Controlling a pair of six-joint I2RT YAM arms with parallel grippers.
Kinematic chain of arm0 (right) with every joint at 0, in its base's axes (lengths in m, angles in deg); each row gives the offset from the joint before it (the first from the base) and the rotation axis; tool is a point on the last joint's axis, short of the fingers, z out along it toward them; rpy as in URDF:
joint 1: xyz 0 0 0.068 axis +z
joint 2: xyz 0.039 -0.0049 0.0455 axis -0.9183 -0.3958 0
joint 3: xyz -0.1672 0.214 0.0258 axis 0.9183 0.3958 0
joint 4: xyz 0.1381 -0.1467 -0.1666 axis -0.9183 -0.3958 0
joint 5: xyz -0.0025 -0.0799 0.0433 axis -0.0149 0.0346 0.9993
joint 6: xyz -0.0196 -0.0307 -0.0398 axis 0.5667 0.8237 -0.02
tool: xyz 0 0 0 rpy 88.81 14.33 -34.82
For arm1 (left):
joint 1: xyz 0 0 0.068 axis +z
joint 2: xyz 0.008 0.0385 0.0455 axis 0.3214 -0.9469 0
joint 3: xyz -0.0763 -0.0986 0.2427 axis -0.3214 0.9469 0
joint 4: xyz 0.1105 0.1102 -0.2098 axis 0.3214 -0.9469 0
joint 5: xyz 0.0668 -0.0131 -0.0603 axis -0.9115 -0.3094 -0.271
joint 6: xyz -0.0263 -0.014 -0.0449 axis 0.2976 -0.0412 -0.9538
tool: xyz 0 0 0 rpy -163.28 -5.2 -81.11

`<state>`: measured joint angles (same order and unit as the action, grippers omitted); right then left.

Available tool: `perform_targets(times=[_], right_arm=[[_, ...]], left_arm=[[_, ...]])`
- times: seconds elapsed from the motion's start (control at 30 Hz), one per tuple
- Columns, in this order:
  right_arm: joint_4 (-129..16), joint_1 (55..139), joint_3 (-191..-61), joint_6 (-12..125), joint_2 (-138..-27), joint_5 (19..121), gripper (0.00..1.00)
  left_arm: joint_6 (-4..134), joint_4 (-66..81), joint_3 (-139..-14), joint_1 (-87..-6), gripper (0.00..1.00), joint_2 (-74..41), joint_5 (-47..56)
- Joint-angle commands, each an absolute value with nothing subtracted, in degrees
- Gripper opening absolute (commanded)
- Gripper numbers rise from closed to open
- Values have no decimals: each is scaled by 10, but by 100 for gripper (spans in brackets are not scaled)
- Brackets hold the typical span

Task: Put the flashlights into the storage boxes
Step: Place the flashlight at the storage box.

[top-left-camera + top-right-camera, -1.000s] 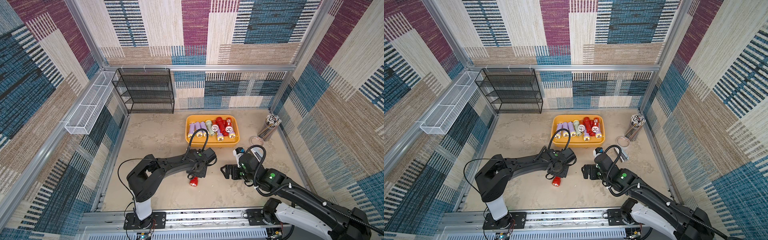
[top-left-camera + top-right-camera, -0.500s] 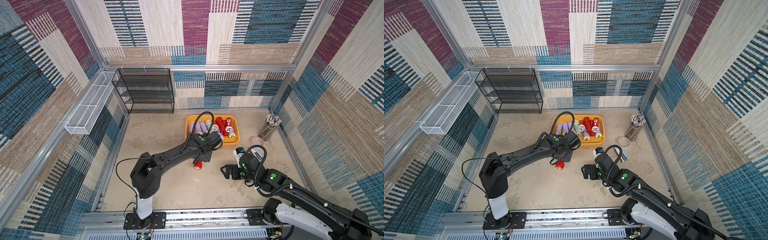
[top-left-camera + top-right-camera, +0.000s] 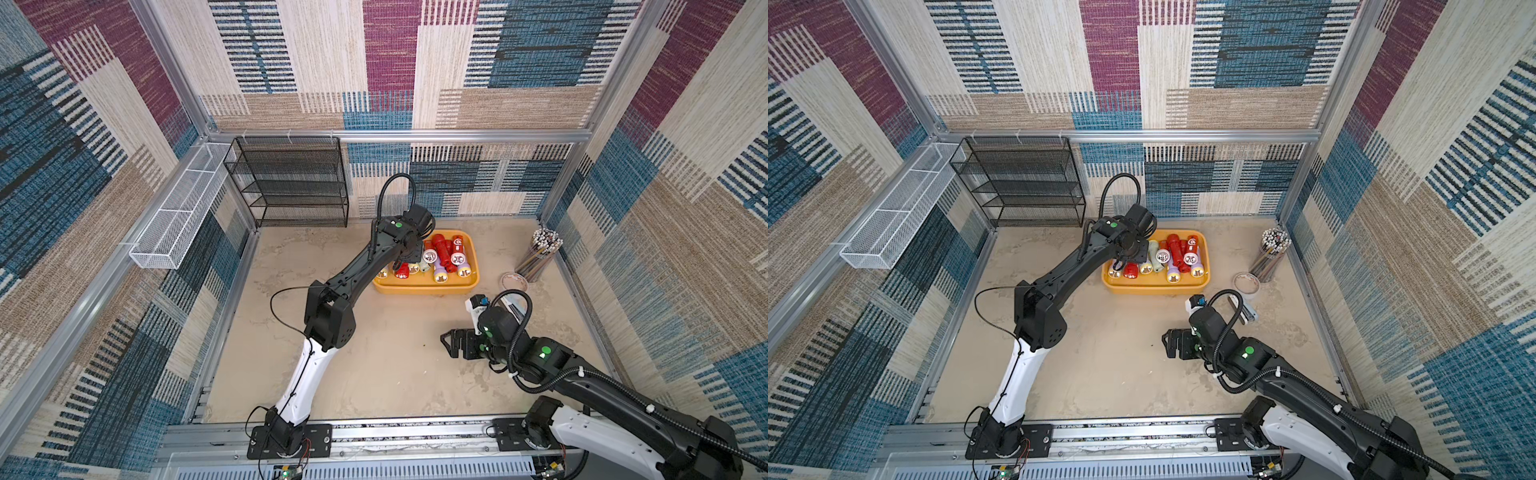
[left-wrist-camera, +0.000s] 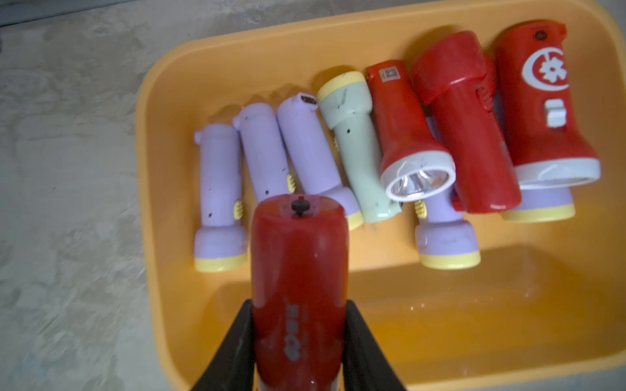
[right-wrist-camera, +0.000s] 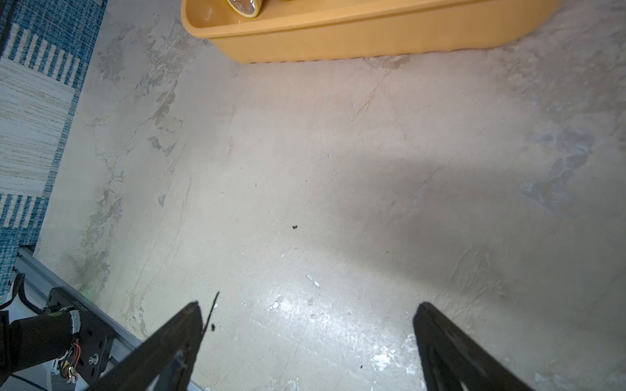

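The yellow-orange storage box (image 3: 424, 289) (image 3: 1154, 286) (image 4: 149, 169) stands at the back middle of the floor. In it lie several flashlights: lilac ones (image 4: 220, 176), a pale green one (image 4: 355, 142) and red ones (image 4: 538, 101). My left gripper (image 4: 299, 304) (image 3: 401, 262) is shut on a red flashlight (image 4: 299, 257) (image 3: 1130, 270), which hangs over the box's left part, just above the lilac ones. My right gripper (image 5: 308, 306) (image 3: 451, 343) is open over bare floor in front of the box (image 5: 338, 37), with nothing between its fingers.
A clear cup of pencils (image 3: 538, 253) and a small round lid (image 3: 514, 281) stand at the back right. A black mesh rack (image 3: 291, 183) sits at the back left, with a white wire basket (image 3: 178, 216) on the left wall. A small white object (image 3: 478, 303) lies beside the right arm.
My left arm has carried the red flashlight from the floor in front up and back, to over the box. The right arm has not moved.
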<state>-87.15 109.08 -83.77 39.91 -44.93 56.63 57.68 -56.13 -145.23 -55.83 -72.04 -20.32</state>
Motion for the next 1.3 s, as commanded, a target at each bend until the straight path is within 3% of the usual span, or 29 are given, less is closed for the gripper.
perform_targets(times=[0.0, 0.7, 1.27], right_arm=[[-861, 1090, -852, 407, -467, 550, 100], [-907, 1086, -890, 394, -494, 511, 100], [-916, 1086, -913, 394, -506, 502, 100]], left_arm=[[577, -568, -1517, -547, 26, -773, -157], [480, -373, -1490, -488, 32, -825, -4], [464, -358, -1509, -469, 36, -818, 26]])
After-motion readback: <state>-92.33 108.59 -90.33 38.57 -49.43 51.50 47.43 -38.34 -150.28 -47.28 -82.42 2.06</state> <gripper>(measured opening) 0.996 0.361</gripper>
